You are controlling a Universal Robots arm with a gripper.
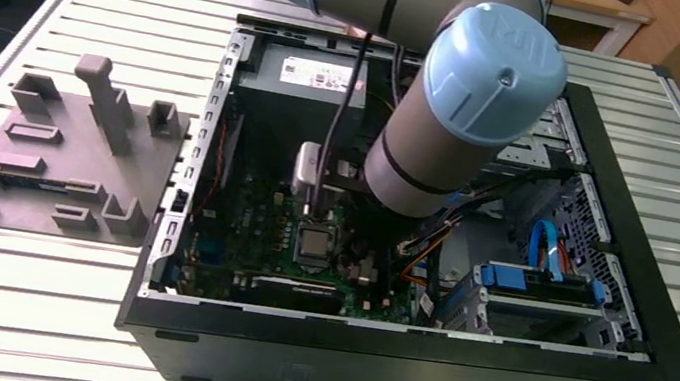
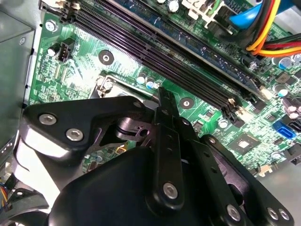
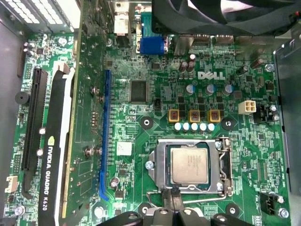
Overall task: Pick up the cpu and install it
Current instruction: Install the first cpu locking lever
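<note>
Slatted metal table carries your open computer case, which lies on its side. The arm reaches down into it over the green motherboard. Near the board's middle sits the metal-framed socket, and the cpu lies flat inside that frame, square to it.

Your gripper is at the socket's edge. Its jaws look pressed together and hold nothing, with the tips just beside the chip.

Watch for a slip. Tips pushing down this close could skid off the frame onto the chip's top or the small parts around the socket. A tilted push could also lift the chip out of square.

The forearm comes in steeply from above the case's middle, with the wrist pointing almost straight down.
</note>
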